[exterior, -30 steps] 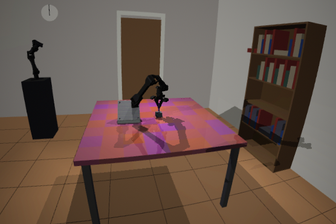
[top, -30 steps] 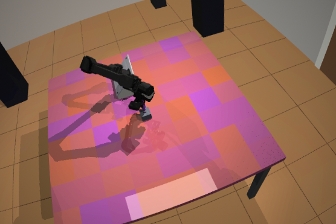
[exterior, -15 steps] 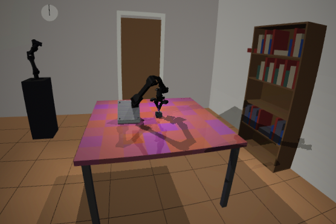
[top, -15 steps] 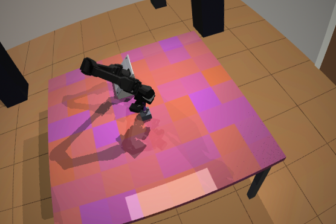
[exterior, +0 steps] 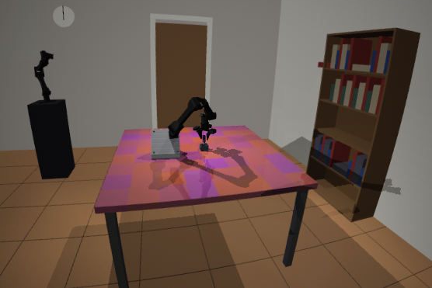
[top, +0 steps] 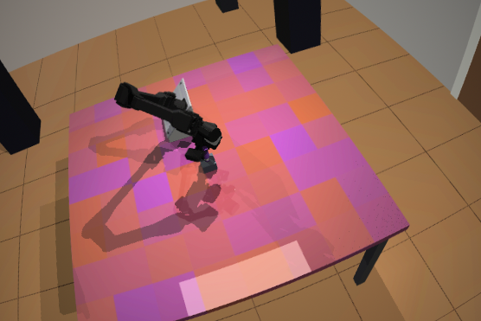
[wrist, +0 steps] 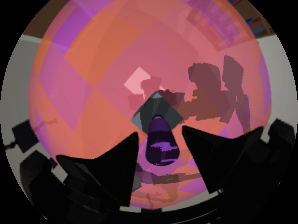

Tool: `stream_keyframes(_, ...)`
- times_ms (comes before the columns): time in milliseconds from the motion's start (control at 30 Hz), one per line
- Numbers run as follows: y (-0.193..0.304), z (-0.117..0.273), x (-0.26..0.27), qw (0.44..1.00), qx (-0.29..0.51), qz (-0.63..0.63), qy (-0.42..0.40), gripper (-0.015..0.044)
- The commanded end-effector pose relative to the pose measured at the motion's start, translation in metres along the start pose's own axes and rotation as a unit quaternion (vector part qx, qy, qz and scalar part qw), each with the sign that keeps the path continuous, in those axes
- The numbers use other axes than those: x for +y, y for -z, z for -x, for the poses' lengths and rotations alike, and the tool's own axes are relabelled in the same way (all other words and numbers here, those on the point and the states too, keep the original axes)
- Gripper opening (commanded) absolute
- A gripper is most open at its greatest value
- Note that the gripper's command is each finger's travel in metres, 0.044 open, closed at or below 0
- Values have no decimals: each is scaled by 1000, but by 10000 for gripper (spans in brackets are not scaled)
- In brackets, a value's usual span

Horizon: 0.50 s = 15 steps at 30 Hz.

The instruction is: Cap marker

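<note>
Checkered pink-and-orange tabletop [top: 329, 202] carries the holder block [wrist: 154, 111]; the capped marker [wrist: 160, 141] (purple) stands upright in it, between the pincer's [wrist: 158, 157] parted, empty fingers.

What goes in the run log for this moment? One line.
end effector: open, straddling cap | cap: on marker, in holder block | arm: above block, not withdrawn

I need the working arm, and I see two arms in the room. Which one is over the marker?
The arm on the table, its open gripper straddling the capped marker in the holder block. The other arm stands on a black pedestal.
</note>
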<state>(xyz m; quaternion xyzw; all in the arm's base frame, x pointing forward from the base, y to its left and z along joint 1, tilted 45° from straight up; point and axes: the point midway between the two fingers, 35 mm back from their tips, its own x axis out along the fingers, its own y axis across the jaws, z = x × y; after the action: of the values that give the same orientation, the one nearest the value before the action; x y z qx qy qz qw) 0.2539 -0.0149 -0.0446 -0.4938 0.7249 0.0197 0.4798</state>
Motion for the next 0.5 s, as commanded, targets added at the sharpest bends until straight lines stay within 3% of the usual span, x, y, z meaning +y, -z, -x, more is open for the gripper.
stream_keyframes(0, 0, 0, 0, 1000, 0, 0, 0, 341)
stream_keyframes(133, 0, 0, 0, 1000, 0, 0, 0, 440)
stream_keyframes(200, -2, 12, -1, 1000, -1, 0, 0, 440)
stream_keyframes(333, -1, 72, 0, 1000, -1, 0, -1, 440)
stream_keyframes(467, -1, 75, 1, 1000, -1, 0, -1, 440)
